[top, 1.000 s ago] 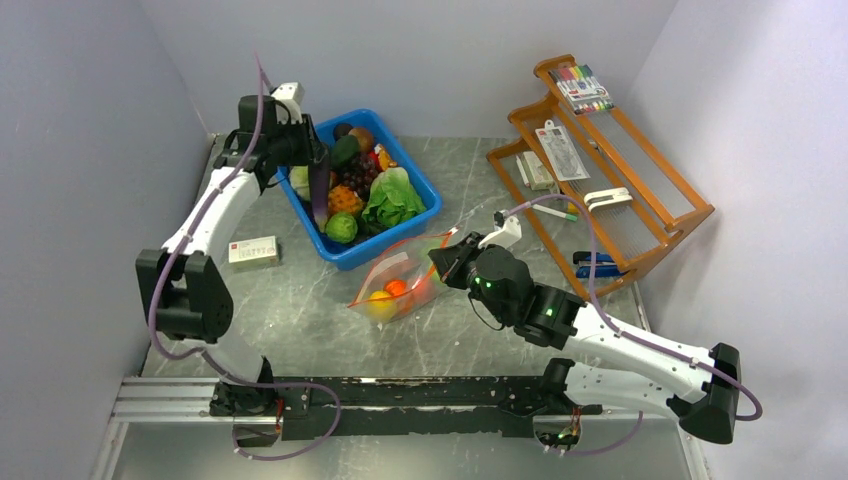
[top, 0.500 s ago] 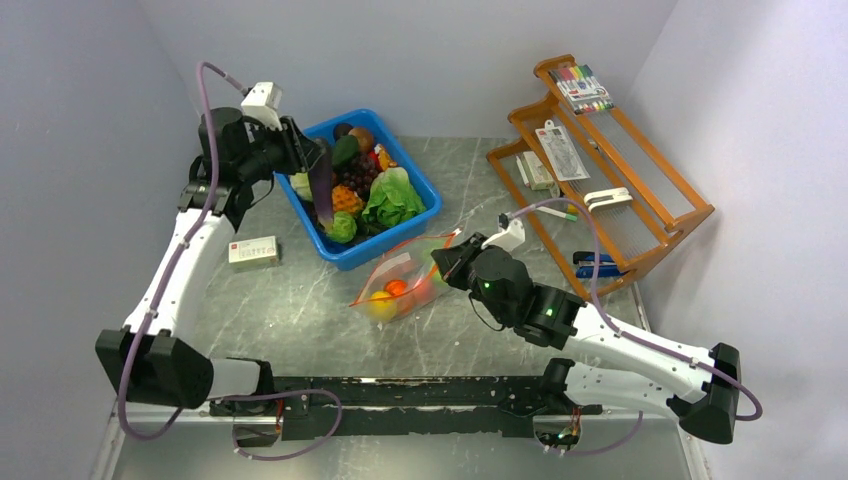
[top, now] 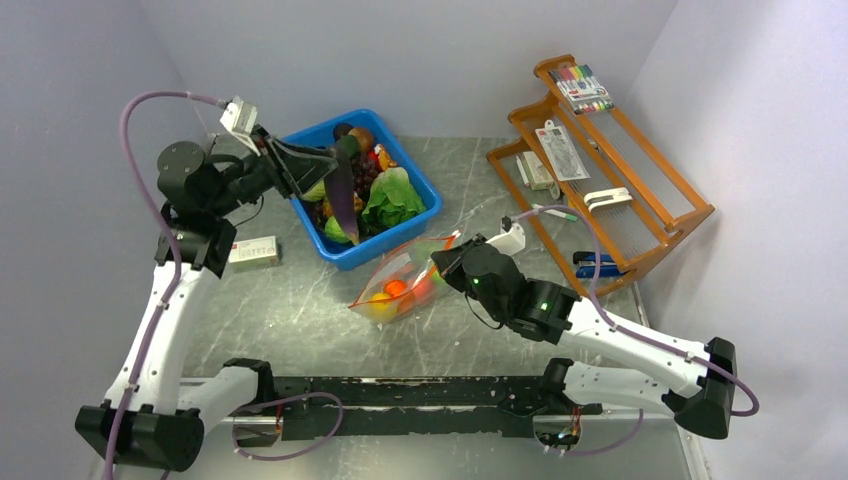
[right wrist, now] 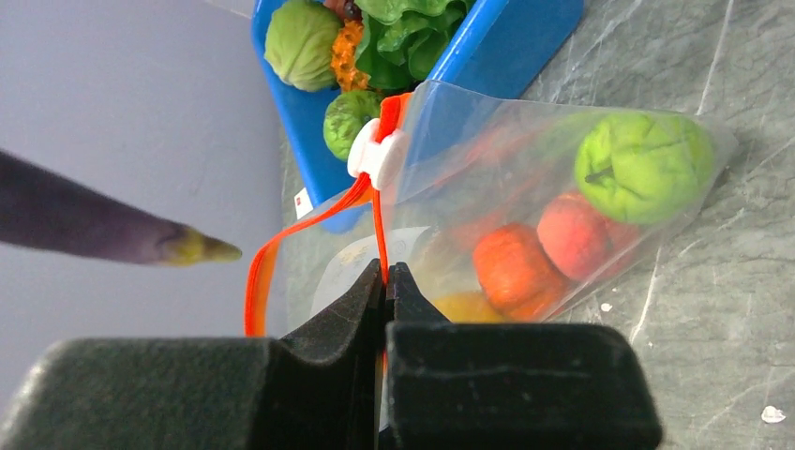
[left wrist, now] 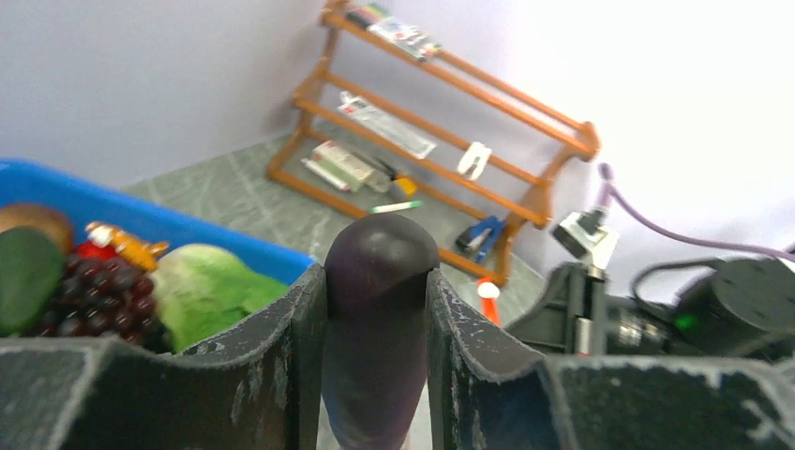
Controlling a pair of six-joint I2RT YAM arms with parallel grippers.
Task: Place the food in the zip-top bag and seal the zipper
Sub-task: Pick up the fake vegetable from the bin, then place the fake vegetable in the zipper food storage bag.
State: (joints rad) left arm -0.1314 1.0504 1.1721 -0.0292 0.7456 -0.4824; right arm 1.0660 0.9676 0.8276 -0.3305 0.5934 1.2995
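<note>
My left gripper (top: 322, 168) is shut on a purple eggplant (top: 342, 196) and holds it in the air over the blue bin (top: 390, 241). In the left wrist view the eggplant (left wrist: 379, 309) fills the gap between the fingers. The clear zip-top bag (top: 398, 278) lies on the table in front of the bin. It holds a green ball (right wrist: 647, 164), a peach (right wrist: 581, 234), an orange piece (right wrist: 511, 267) and a yellow piece. My right gripper (right wrist: 386, 272) is shut on the red-orange zipper (right wrist: 257, 281) and lifts the mouth open. The eggplant's stem tip (right wrist: 199, 249) hangs left of the mouth.
The bin still holds more food: lettuce (top: 392, 198), grapes, a green ball. A small white box (top: 252, 250) lies left of the bin. A wooden rack (top: 640, 200) with stationery stands at the right, with a blue stapler (top: 597, 265) at its foot.
The left arm has lifted the eggplant out of the bin and swung it up and toward the bag. The right gripper has kept its hold on the bag's mouth.
</note>
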